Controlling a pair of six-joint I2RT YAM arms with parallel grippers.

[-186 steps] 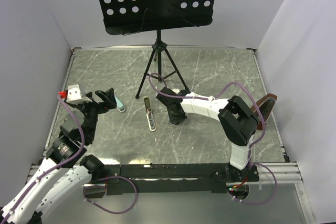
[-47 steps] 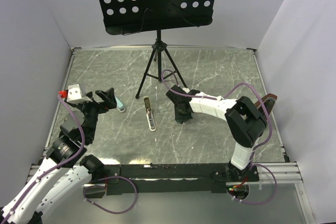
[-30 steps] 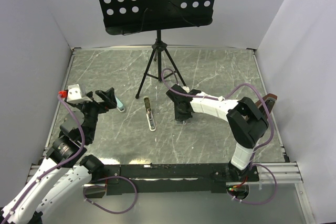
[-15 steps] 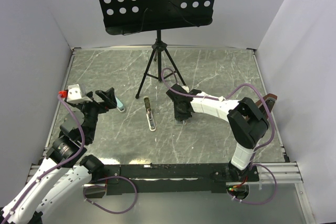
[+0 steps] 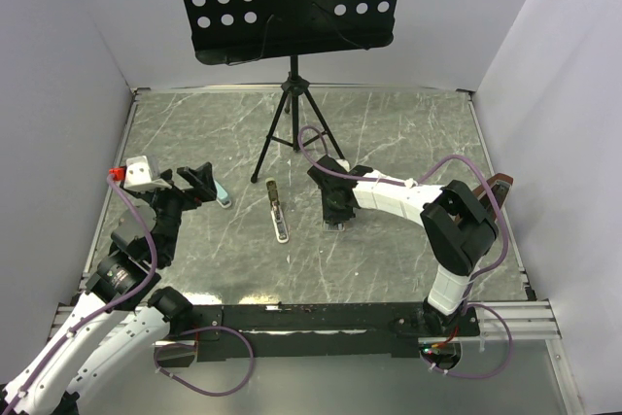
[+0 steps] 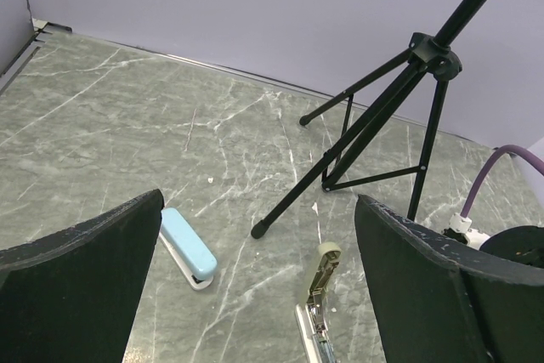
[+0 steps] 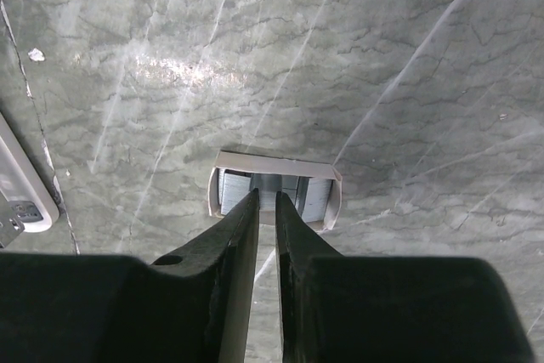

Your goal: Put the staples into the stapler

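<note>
Since the earliest frame the right fingers (image 7: 223, 265) have been shifted away from the open stapler (image 5: 279, 213), and in the last second they have been parted slightly. A narrow gap is left between them, with nothing seen gripped. Their tips are set over the middle of the staple box (image 7: 319, 197), which lies open on the bench (image 7: 382, 57). The left fingers (image 6: 81, 282) are spread wide, with the blue stapler (image 6: 187, 249) just beside one of them.

Overhead and low left-wrist views share the tripod (image 5: 293, 85).
</note>
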